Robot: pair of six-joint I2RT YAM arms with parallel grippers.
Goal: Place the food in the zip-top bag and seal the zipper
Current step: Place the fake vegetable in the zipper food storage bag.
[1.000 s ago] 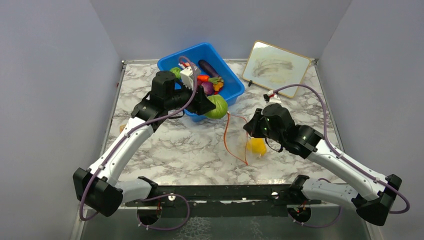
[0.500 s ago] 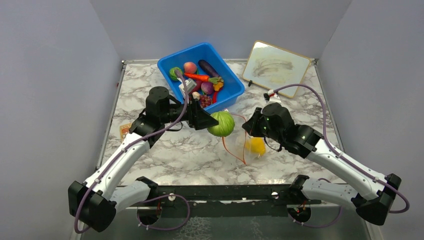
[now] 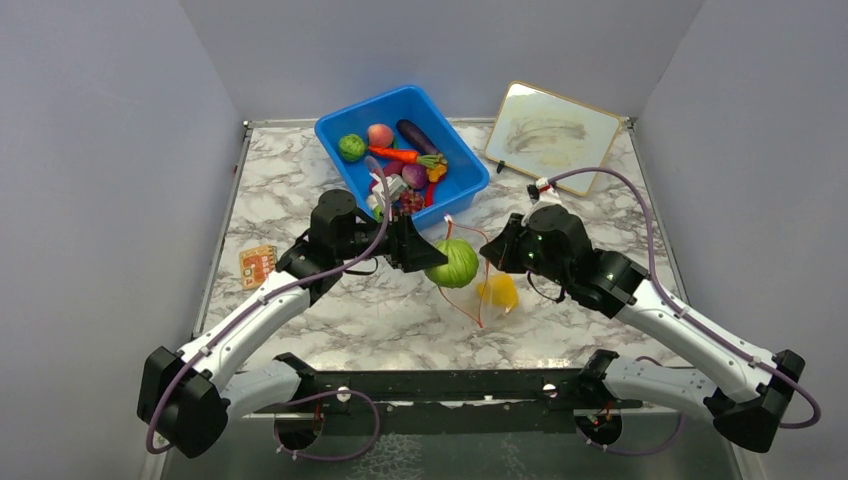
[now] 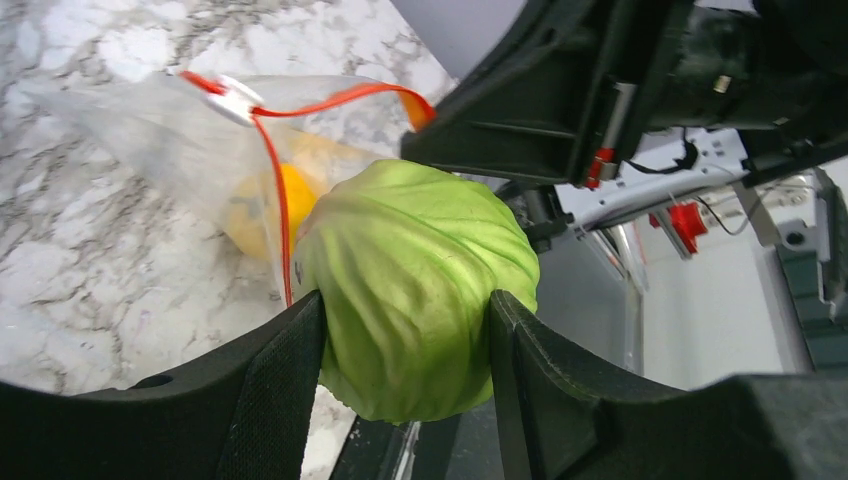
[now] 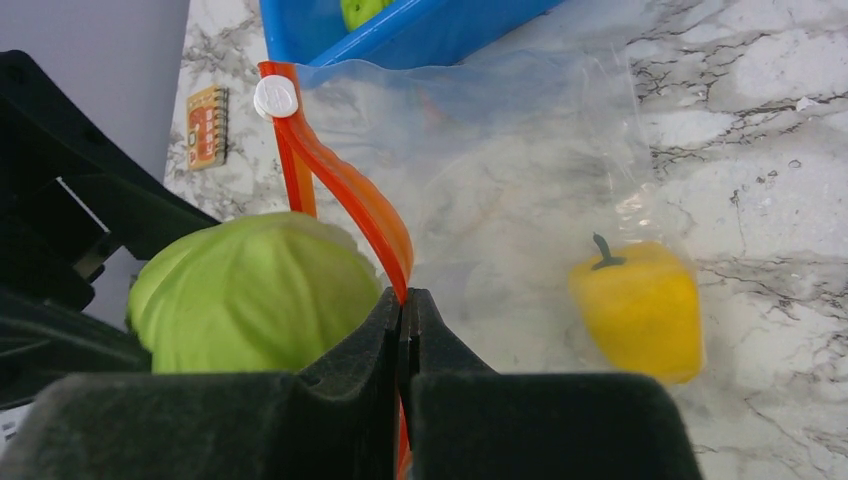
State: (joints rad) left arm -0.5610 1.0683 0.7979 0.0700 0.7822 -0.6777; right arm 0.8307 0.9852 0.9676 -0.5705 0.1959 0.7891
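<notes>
Near the left edge of the table, a small orange card point(image 3: 257, 263), lying flat. Toward the middle, the left fingers point(image 4: 275, 390) clamped on a large cabbage point(image 4: 415, 290), one pad on each side, most of the pale green ball bulging out past the tips. Behind, against the far edge, a blue bin point(image 3: 458, 158) with a small cabbage point(image 3: 351, 148), a peach point(image 3: 379, 134), an orange carrot point(image 3: 398, 155) and a purple eggplant point(image 3: 414, 133) inside. Directly beyond the large cabbage, the mouth of the zip-top bag point(image 5: 520, 150): clear, crinkly, gaping toward the green ball, with the red-orange zipper point(image 5: 345, 190) curving just beside it; touching or barely apart, impossible to tell. At one end of the strip, a white slider tab point(image 5: 275, 98). Right fingers point(image 5: 500, 410) pressed together on the zipper, pinching one lip of the mouth and holding it up off the table. Inside the bag, well past the pinch, a yellow pepper point(image 5: 635, 310), apart from the large cabbage. At the far right corner, a whiteboard point(image 3: 552, 135).
</notes>
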